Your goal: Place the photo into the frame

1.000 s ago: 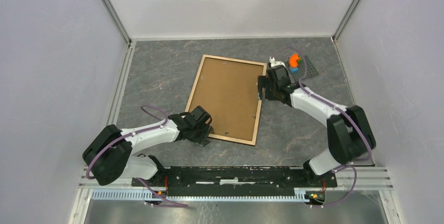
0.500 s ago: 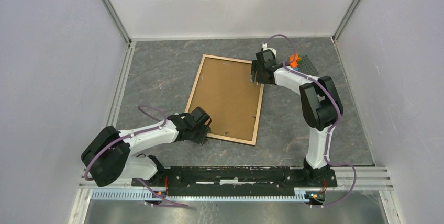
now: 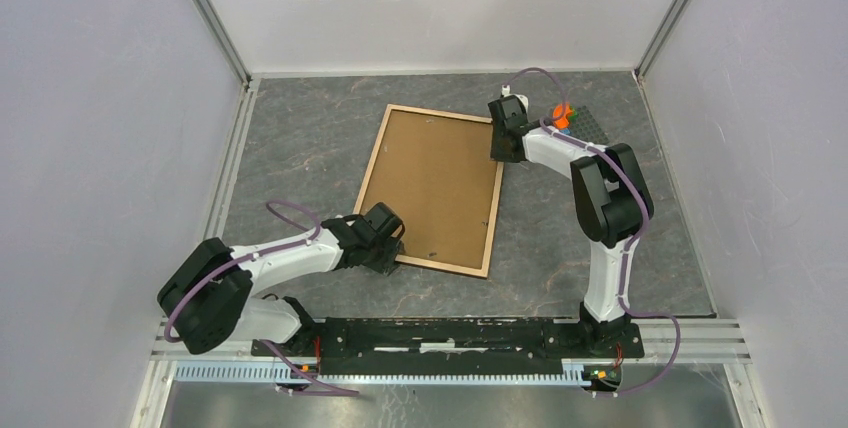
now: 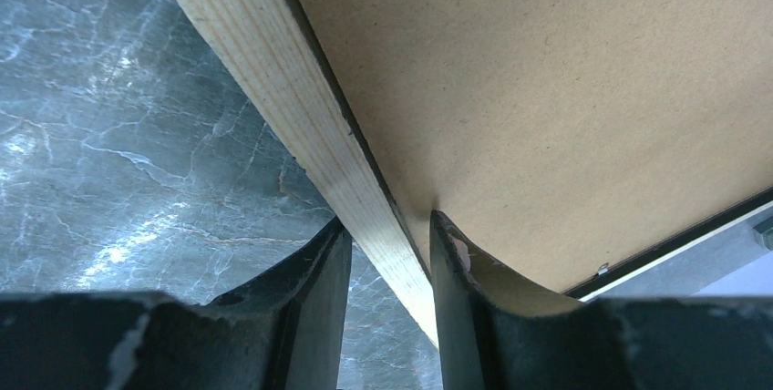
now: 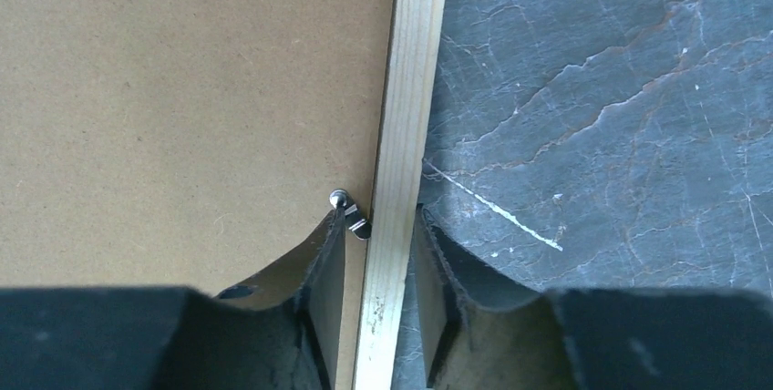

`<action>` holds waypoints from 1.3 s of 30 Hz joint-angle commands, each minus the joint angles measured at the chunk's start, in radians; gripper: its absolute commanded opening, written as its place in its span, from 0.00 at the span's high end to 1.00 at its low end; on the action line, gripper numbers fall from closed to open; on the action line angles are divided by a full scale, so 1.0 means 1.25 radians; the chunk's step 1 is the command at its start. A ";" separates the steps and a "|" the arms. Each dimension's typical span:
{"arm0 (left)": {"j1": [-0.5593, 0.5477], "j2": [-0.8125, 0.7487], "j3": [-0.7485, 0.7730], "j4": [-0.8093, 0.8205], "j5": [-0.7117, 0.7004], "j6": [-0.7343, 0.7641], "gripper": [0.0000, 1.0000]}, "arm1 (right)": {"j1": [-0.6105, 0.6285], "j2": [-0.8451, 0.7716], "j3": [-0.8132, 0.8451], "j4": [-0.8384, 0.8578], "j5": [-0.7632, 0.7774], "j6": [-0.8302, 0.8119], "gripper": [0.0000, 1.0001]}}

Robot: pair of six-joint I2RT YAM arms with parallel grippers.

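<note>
The frame (image 3: 373, 160) lies back-up on the grey marble table, its brown fibreboard backing (image 3: 435, 188) filling it. The photo is hidden. My left gripper (image 3: 393, 256) sits at the frame's near-left corner. In the left wrist view my left gripper (image 4: 385, 226) is shut on the pale wood rim (image 4: 273, 71), one finger outside it and one on the backing. My right gripper (image 3: 497, 148) is at the far-right corner. In the right wrist view my right gripper (image 5: 376, 217) straddles the rim (image 5: 415, 62), a gap showing on the backing side, next to a metal clip (image 5: 351, 212).
A small grey studded plate (image 3: 590, 128) with an orange piece (image 3: 563, 116) lies just right of the right arm's wrist. White enclosure walls stand on three sides. The arms' base rail (image 3: 450, 333) runs along the near edge.
The right arm has swung from the frame's right edge up to its far-right corner, and its jaws have narrowed around the rim. The left gripper has tightened slightly in place.
</note>
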 commanded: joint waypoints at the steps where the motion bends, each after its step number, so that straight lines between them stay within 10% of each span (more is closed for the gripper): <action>1: 0.003 0.022 -0.012 -0.026 -0.032 -0.013 0.56 | -0.003 -0.003 -0.006 -0.012 -0.010 -0.026 0.75; 10: 0.018 0.036 -0.004 -0.028 -0.025 0.027 0.57 | -0.021 0.021 -0.019 0.039 -0.050 -0.245 1.00; 19: 0.030 0.042 -0.006 -0.047 -0.030 0.067 0.50 | -0.021 -0.152 -0.141 0.068 -0.231 -0.192 0.27; 26: 0.065 0.058 0.006 -0.098 -0.052 0.122 0.55 | -0.008 -0.230 -0.312 0.141 -0.301 -0.094 0.35; 33: 0.097 0.032 -0.022 -0.111 -0.078 0.153 0.84 | 0.017 -0.343 -0.409 0.125 -0.275 -0.100 0.43; 39: 0.144 0.023 0.032 -0.102 -0.155 0.449 0.98 | 0.018 -0.447 -0.373 0.047 -0.220 -0.180 0.36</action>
